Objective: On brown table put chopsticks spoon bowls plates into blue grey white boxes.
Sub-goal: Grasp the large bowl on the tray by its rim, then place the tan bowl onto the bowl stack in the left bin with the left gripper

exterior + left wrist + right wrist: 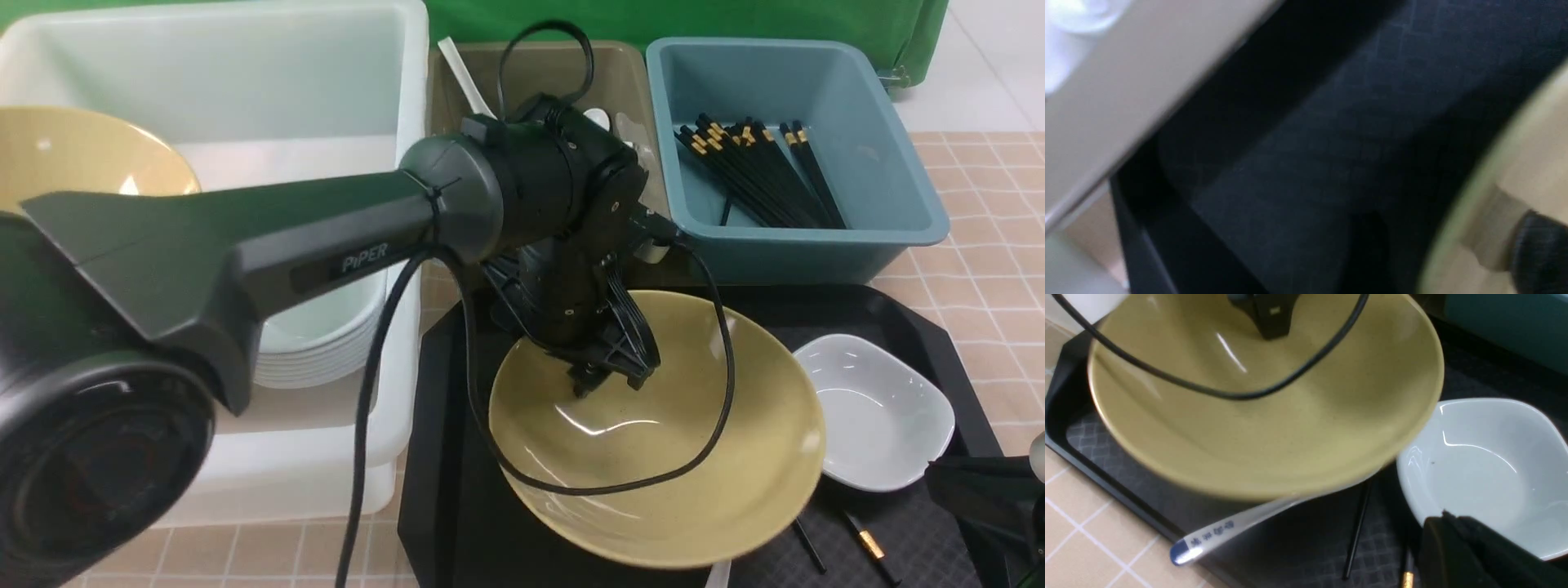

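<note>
Prob. bowl-pickup step: L end effector [608,382] at far rim of yellow bowl [637,523] on black tray [441,457], one finger [1535,249] inside rim, can't tell if clamped; R end effector [1453,535] shut, empty-looking; next: firm pinch, lift to white box [408,98].

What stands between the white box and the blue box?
The grey box, holding white spoons, stands between the white box and the blue box; the front view shows it, partly behind the left arm.
</note>
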### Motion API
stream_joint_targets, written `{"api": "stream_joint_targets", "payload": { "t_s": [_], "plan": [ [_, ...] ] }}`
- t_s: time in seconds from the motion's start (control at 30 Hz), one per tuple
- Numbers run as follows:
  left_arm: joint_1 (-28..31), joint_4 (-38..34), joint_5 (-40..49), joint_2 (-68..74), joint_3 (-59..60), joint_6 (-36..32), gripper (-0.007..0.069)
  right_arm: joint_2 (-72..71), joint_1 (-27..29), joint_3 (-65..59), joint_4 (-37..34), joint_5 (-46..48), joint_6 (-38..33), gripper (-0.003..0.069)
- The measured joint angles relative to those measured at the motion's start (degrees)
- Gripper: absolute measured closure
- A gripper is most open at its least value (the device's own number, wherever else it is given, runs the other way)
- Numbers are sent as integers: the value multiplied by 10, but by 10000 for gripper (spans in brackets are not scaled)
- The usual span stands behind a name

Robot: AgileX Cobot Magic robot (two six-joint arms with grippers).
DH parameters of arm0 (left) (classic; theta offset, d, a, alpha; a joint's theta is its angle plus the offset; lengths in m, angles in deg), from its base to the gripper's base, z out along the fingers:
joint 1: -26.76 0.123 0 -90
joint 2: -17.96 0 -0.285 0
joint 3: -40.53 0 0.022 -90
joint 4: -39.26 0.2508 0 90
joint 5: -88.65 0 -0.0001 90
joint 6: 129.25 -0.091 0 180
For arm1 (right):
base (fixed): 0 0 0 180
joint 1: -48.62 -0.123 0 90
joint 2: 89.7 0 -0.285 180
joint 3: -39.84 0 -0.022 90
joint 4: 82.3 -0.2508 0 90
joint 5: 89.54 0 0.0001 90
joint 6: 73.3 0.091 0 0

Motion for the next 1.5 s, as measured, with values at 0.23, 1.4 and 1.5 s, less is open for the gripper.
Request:
{"api": "stream_joint_targets", "payload": {
  "t_s": [0.23, 1.4, 1.5],
  "plan": [
    [-2, -2, 3, -81, 1, 6, 566, 0, 0, 0, 0, -1, 0, 604],
    [601, -17, -140, -504, 240, 122, 618, 0, 0, -2, 0, 7, 26, 578],
    [648, -95, -175, -500, 292, 64, 618, 0, 0, -2, 0, 7, 30, 573]
  ]
}}
